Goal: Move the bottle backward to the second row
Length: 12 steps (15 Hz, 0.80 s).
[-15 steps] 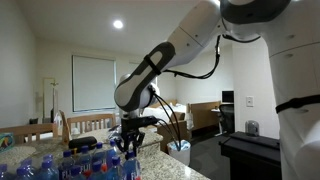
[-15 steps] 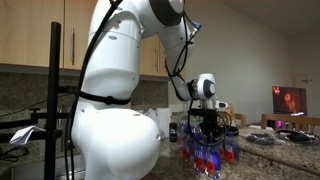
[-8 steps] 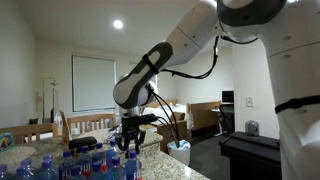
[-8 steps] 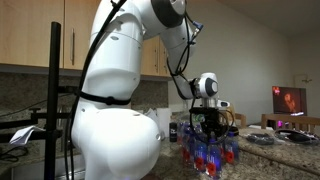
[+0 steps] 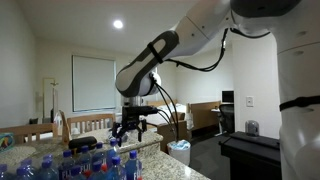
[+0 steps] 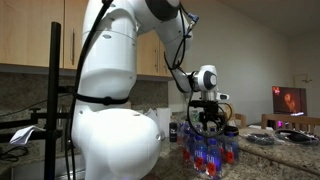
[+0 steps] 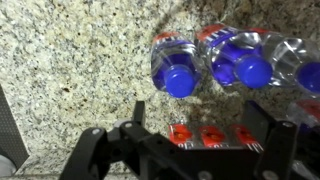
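Note:
In the wrist view the bottle [image 7: 180, 72], clear with a blue cap, stands on the speckled granite counter [image 7: 70, 70] at the left end of the second row [image 7: 255, 65] of like bottles. My gripper [image 7: 197, 108] hangs above and just short of it, its dark fingers [image 7: 138, 112] spread wide with nothing between them. Red-orange label patches [image 7: 212, 134] show low between the fingers. In both exterior views the gripper [image 5: 130, 128] [image 6: 208, 120] hovers open over the cluster of blue-labelled bottles [image 5: 95, 165] [image 6: 210, 155], apart from their caps.
The bottles crowd the counter close together. Bare granite lies to the left of the bottle in the wrist view. The robot's white body [image 6: 110, 120] fills the near side in an exterior view. A black stand [image 5: 250, 150] sits to the right.
The jaws have gone from shut to open, letting go of the bottle. The gripper has lifted up off the bottle cluster.

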Available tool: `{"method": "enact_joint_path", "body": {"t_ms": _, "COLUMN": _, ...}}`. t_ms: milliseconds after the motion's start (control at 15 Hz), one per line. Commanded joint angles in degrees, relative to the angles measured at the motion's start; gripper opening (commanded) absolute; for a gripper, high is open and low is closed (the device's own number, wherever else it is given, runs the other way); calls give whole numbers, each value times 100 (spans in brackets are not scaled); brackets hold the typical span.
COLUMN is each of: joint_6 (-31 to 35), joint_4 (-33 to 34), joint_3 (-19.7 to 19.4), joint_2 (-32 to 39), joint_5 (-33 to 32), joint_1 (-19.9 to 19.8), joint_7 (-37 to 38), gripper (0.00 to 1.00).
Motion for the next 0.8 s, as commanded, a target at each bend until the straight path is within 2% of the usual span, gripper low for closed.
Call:
{"method": "enact_joint_path", "body": {"t_ms": 0, "joint_6": 618, "joint_4": -1246, "joint_3": 150, "joint_2": -1411, "joint_5": 181, "joint_1": 6, "joint_7": 585, "gripper": 100}}
{"method": "enact_joint_path", "body": {"t_ms": 200, "joint_6": 715, "joint_4": -1961, "joint_3": 358, "joint_2": -2130, "joint_5": 126, "joint_1": -116, "joint_7": 1024, "gripper": 100}}
{"method": "enact_joint_path", "body": {"t_ms": 333, "joint_6": 710, "joint_4": -2302, "joint_3": 363, "joint_2": -2313, "joint_5": 248, "joint_1": -177, "joint_7": 952, "gripper": 100}}
{"method": "enact_joint_path", "body": {"t_ms": 400, "joint_6": 482, "joint_4": -1813, "joint_3": 423, "joint_2": -1999, "joint_5": 172, "joint_1": -173, "joint_7": 837, "gripper": 100}}
{"method": "enact_joint_path", "body": {"t_ms": 733, "joint_6": 487, "joint_4": -1861, "joint_3": 464, "joint_2": -2056, "joint_5": 170, "joint_1": -199, "joint_7": 841, "gripper": 100}}
